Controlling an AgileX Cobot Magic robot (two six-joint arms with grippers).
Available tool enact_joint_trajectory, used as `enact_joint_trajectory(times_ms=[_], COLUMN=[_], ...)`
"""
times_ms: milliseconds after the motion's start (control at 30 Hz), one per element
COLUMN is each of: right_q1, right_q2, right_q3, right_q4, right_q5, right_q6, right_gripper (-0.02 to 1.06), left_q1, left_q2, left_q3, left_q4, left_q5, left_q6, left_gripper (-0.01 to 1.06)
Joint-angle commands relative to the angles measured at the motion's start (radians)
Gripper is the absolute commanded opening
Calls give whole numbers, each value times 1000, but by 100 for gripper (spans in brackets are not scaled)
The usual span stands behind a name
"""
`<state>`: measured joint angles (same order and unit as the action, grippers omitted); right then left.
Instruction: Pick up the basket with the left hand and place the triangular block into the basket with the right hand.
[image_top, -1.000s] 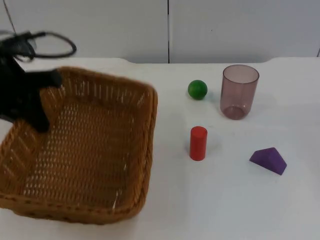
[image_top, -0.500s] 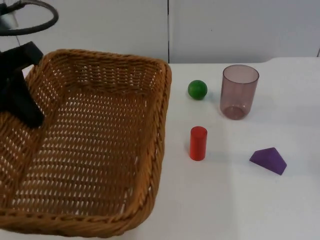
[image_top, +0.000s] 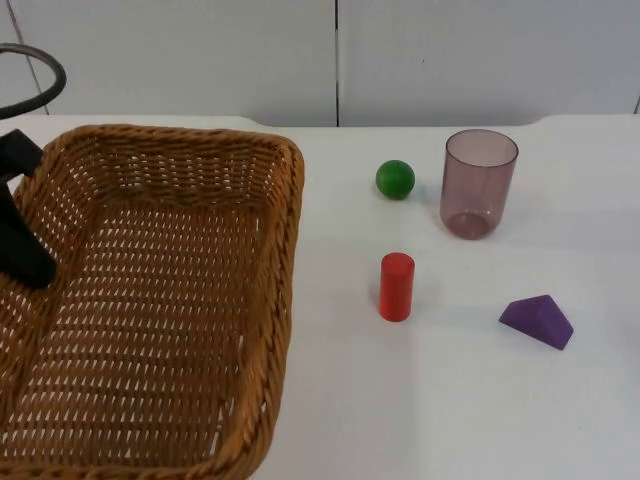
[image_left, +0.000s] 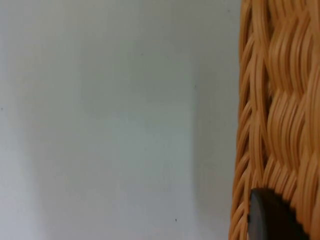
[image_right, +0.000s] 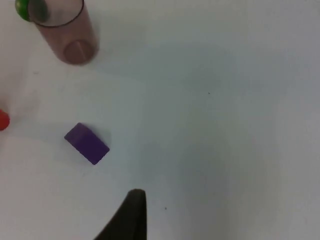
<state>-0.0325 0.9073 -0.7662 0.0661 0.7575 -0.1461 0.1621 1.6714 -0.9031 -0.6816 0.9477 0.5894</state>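
Item 1, basket (image_top: 150, 300): wicker, filling the left of the top view, its left rim pinched by the left claw (image_top: 22, 250) at the frame's far left; the weave ran right beside a fingertip (image_left: 270, 220) in the left wrist view.

Item 2, triangular block (image_top: 538, 320): purple, lying on the white tabletop (image_top: 450, 400) at lower right of the top view, well apart from the basket; also seen in the right wrist view (image_right: 87, 143).

Right claw: 1 dark fingertip (image_right: 131, 217) above bare tabletop near the block; whether spread or pressed together could not be told.

Handling advice: hold the basket level and steady, mouth up; bring the right claw down over the block's sloped faces.

Surroundings: red cylinder (image_top: 396, 286), standing between block and basket, the likeliest obstacle in carrying; green ball (image_top: 395, 179) and translucent cup (image_top: 479, 184) farther back, off the path.
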Motion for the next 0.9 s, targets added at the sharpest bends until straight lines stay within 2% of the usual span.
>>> enact_joint_trajectory(times_ms=[0,33,133,200,333,467,567,767,867], right_q1=[-2,-2,-2,7,87,187,300,378,394], right_q2=[12,12,91,128,267,361,474,609,698], right_q3=[-27,-27,-107,-140,-236,-278,-290,-290,-290], right_q4=[80,80,191,189,109,60,-37,-77,-91], right_q5=[-17,-17,57,84,145,136,124,108,59], right_q6=[-129,-129,-262,-272,-272,-272,-272,-323,-376], right_gripper=[105,105,105,104,98,96,95,89,86], left_q1=[1,1,1,1,1,1,1,1,1], left_q2=[-15,-15,-15,-15,-15,-15,-15,-15,-15], left_q3=[1,1,1,1,1,1,1,1,1], left_q4=[-42,-42,-39,-39,-40,-40,-40,-40,-40], left_q5=[7,7,7,7,7,7,7,7,7], left_q6=[6,6,6,6,4,4,4,4,-1], left_gripper=[0,0,0,0,0,0,0,0,0])
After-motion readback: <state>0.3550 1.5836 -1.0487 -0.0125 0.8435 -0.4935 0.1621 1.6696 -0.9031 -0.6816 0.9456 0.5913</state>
